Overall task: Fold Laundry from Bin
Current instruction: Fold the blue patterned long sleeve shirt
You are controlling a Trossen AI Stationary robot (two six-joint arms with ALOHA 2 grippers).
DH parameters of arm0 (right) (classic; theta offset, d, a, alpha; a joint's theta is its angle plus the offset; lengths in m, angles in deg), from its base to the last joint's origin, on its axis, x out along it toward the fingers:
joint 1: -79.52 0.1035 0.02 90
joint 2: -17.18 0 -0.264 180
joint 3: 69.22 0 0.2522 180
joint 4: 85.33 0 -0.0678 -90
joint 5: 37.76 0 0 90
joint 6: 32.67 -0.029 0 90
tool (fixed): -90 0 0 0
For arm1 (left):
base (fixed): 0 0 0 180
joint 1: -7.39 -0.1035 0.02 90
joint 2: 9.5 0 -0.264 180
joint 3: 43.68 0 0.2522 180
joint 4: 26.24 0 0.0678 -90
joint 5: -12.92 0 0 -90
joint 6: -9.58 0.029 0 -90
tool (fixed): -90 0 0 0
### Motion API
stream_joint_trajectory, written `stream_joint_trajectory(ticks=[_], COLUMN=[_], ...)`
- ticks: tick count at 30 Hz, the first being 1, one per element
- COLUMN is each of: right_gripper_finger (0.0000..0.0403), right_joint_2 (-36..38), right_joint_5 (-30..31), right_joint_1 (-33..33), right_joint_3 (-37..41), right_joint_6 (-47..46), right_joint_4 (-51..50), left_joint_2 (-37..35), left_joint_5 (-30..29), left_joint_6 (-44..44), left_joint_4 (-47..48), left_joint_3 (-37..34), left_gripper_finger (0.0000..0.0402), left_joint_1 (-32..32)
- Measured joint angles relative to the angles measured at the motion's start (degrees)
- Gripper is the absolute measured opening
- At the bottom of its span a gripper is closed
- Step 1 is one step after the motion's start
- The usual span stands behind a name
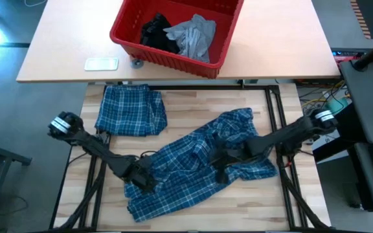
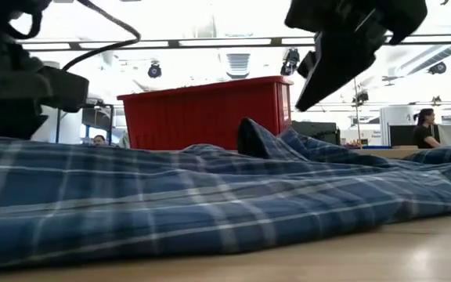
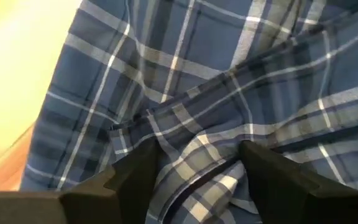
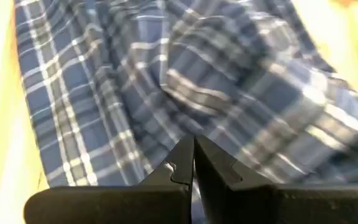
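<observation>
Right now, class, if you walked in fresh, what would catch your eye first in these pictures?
First, the big rumpled blue-and-white plaid shirt spread across the wooden table's middle, with both dark grippers over it: the left gripper open astride a fold, the right gripper shut. Next, the red plastic bin at the far edge, holding a grey T-shirt and a black garment.

Bright overhead light, glaring ceiling, blurred wrist views

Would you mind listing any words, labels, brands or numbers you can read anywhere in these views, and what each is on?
None can be read.
The red bin shows no label.
The plaid shirt and the grey T-shirt show no legible print.
The small flat object beside the bin is too small to read.
</observation>
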Motion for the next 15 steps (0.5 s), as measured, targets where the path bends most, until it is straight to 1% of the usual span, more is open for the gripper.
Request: stream_joint_trajectory(ticks=[1, 3, 6, 8, 10, 12, 15], right_gripper_finger=[0.0009, 0.0009, 0.0009, 0.0010, 0.0015, 0.0027, 0.0055], right_joint_2=[-1.5, -4.7, -10.2, -14.5, -18.8, -22.5, -27.2], right_joint_5=[-0.1, -0.1, 0.5, 1.7, 2.1, 2.4, 3.1], right_joint_1=[0.7, 2.4, 5.4, 6.9, 7.9, 8.2, 8.1], right_joint_3=[-0.9, -3.8, -10.6, -15.8, -21.1, -26.1, -32.9], right_joint_6=[0.7, 2.0, 6.1, 7.7, 8.1, 7.9, 5.2], right_joint_4=[1.0, 2.1, 2.9, 2.7, 1.7, 0.3, -2.6], left_joint_2=[-0.5, -2.2, -7.2, -10.2, -13.4, -15.7, -15.7], left_joint_5=[0.4, 0.2, -3.6, -4.8, -5.3, -5.9, -6.8], left_joint_6=[-0.7, -0.9, 1.8, 5.0, 8.7, 11.8, 12.6], left_joint_4=[1.9, 8.6, 17.8, 22.0, 20.6, 18.2, 15.3], left_joint_3=[0.2, 2.0, 7.3, 9.9, 12.3, 13.8, 13.6], left_gripper_finger=[0.0214, 0.0212, 0.0211, 0.0211, 0.0211, 0.0211, 0.0211], left_joint_1=[0.1, 0.0, 0.8, 2.3, 4.9, 9.0, 16.3])
